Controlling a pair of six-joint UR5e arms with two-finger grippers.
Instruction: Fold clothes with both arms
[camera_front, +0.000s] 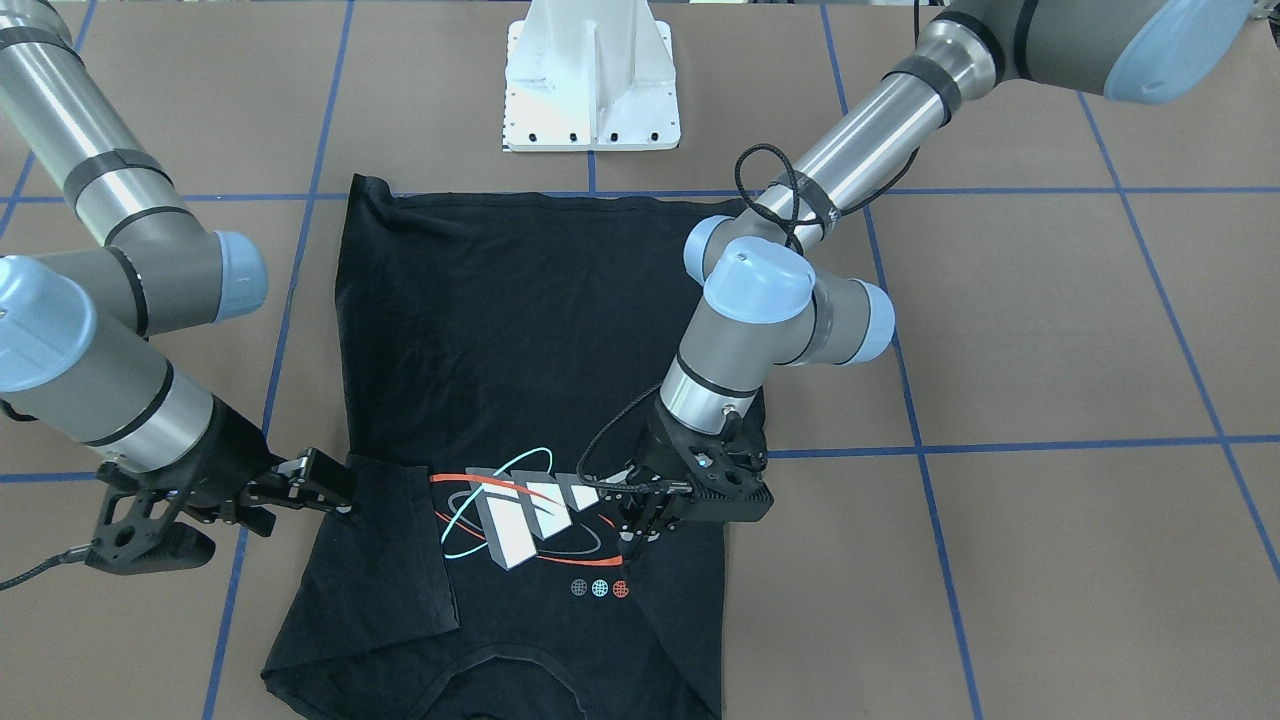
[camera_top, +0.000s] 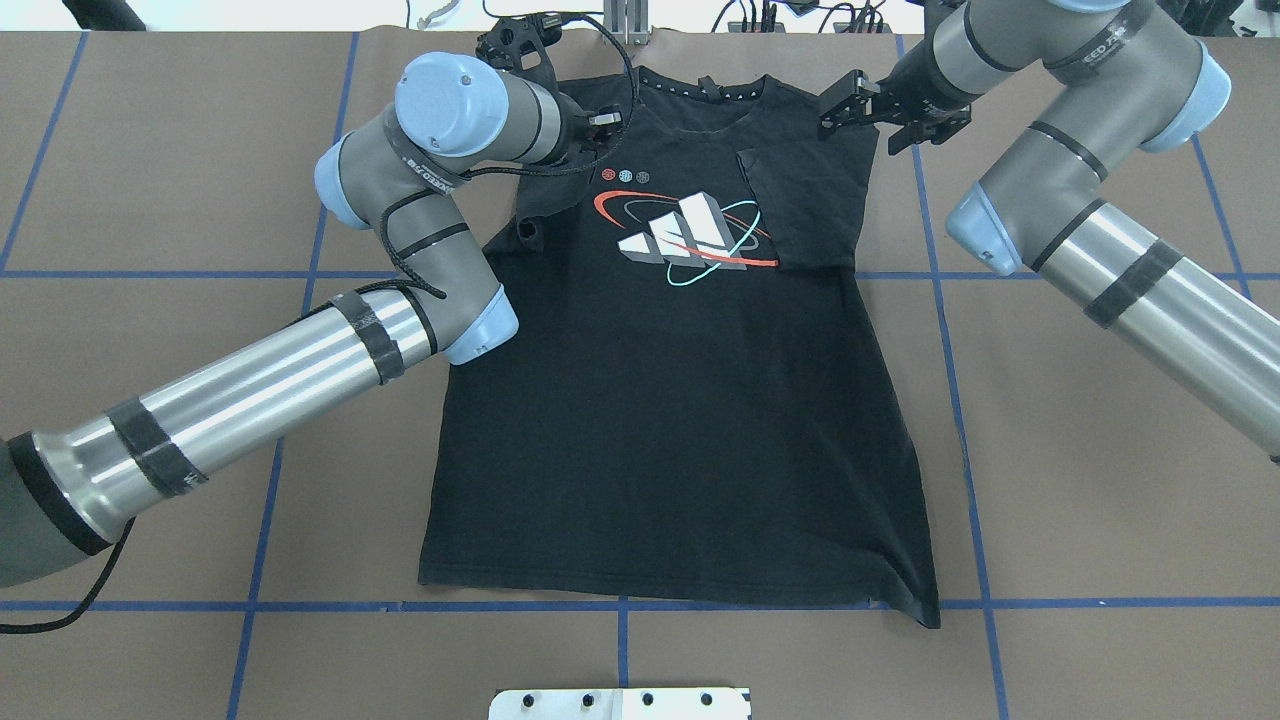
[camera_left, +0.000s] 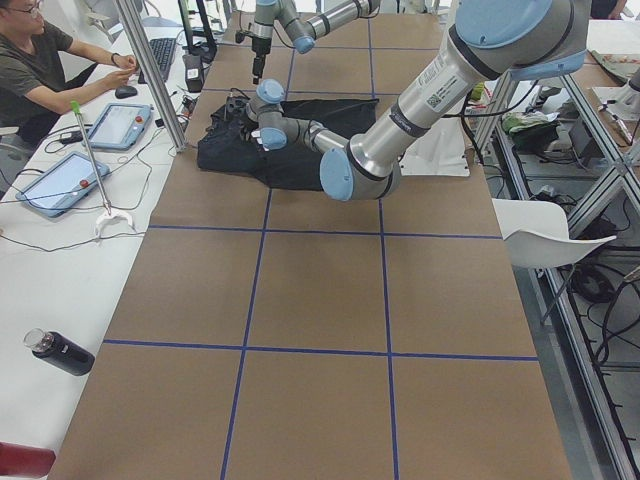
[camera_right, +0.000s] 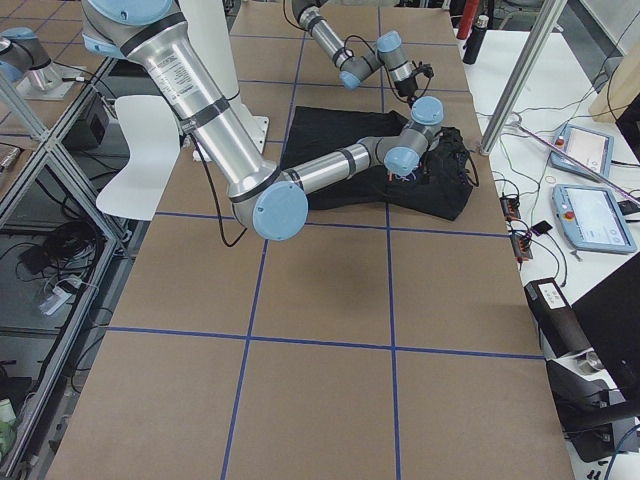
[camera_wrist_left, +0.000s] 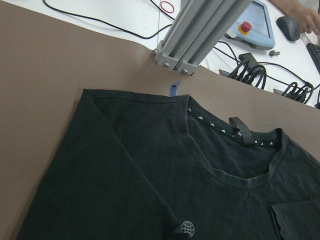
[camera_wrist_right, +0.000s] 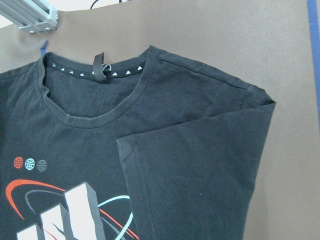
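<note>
Grey-silver tubular left arm (camera_top: 250, 390), matching right arm (camera_top: 1150, 290), pale-blue joint caps (camera_top: 450, 90), black bands (camera_top: 372, 338), cable (camera_front: 741, 170) seemingly braided

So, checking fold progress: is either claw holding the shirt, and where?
Right claw looks open beside the folded sleeve, holding nothing. Left claw points down at the shirt by the print; it most likely grips the cloth.

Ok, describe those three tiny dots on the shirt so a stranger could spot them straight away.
Find the black T-shirt spread on the brown table, then its big chest print of white-grey slanted blocks. Between that print and the collar sits a short row of three globe icons. Unlike the large print, they are tiny circles: one red, one teal, one grey.
</note>
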